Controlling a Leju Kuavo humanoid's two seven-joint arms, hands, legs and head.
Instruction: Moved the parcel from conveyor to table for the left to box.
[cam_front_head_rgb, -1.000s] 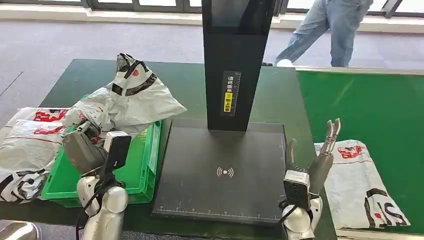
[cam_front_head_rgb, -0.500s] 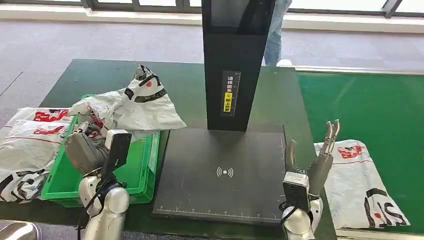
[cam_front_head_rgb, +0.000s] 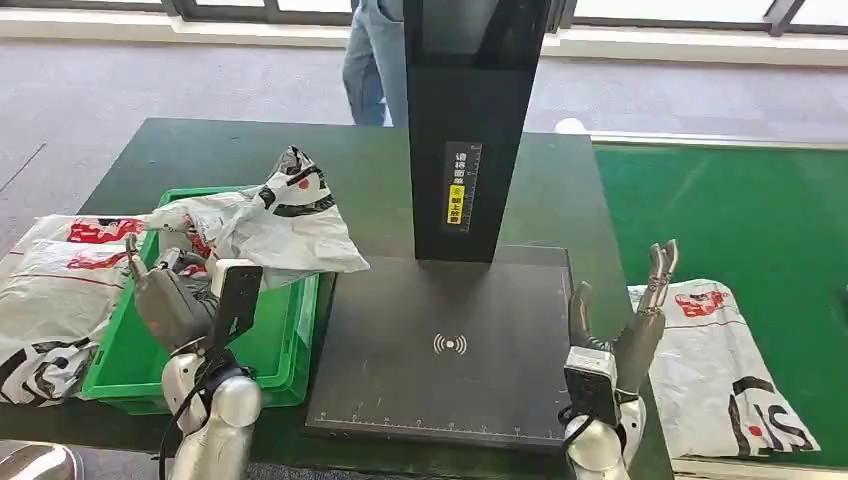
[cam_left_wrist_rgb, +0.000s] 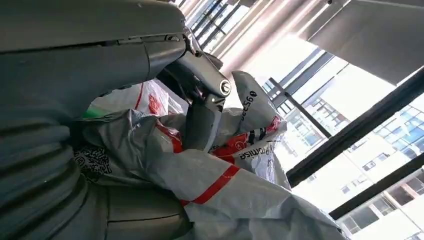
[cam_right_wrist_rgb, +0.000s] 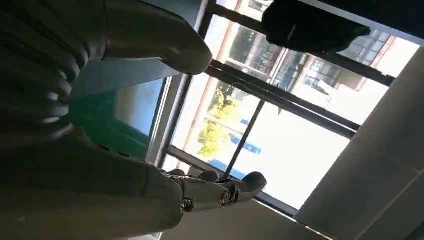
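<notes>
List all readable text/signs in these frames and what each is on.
Contactless wave symbol: on the black scan pad.
Vertical white characters and a yellow tag: label on the black column, too small to read.
"...romise", partly creased: on the held parcel.
Red and black print on the conveyor parcel: unreadable.

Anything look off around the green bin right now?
Yes. The parcel that the left hand holds is not fully in the green bin: it drapes over the bin's rim onto the table.
</notes>
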